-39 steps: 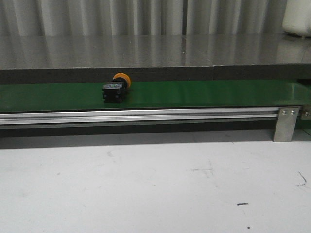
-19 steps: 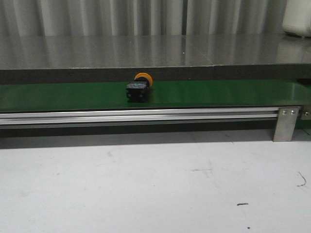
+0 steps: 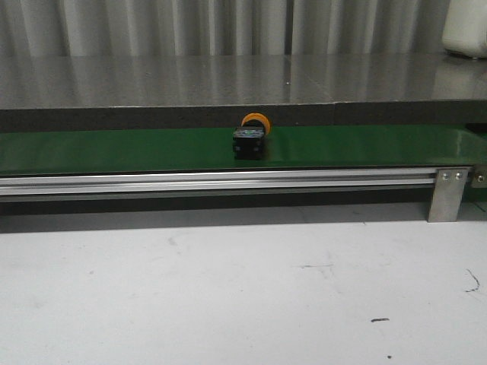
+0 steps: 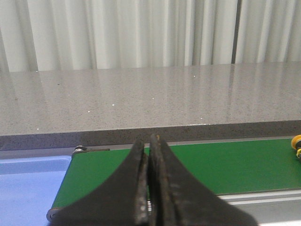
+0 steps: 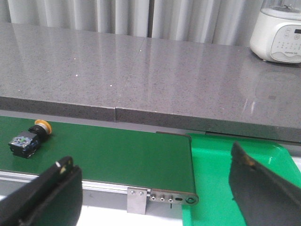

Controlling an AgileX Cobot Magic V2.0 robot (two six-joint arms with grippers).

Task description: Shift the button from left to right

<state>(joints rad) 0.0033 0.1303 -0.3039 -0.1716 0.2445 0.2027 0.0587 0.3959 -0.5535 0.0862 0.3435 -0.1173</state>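
Observation:
The button (image 3: pixel 250 139), an orange-yellow cap on a black blocky body, lies on its side on the green belt (image 3: pixel 114 148), near the middle of the front view. It also shows in the right wrist view (image 5: pixel 27 140), and its cap edge peeks in at the side of the left wrist view (image 4: pixel 297 145). My left gripper (image 4: pixel 149 141) is shut and empty over the belt's left end. My right gripper (image 5: pixel 155 162) is wide open and empty above the belt's right end, well apart from the button. Neither gripper shows in the front view.
A grey stone counter (image 3: pixel 228 80) runs behind the belt. An aluminium rail (image 3: pixel 228 182) with a bracket (image 3: pixel 447 194) fronts it. A green tray (image 5: pixel 221 188) sits past the belt's right end, a blue tray (image 4: pixel 28 188) past its left end. A white appliance (image 5: pixel 278 33) stands on the counter.
The button has travelled steadily to the right along the belt, from left of centre to about the centre of the front view. No gripper touches it.

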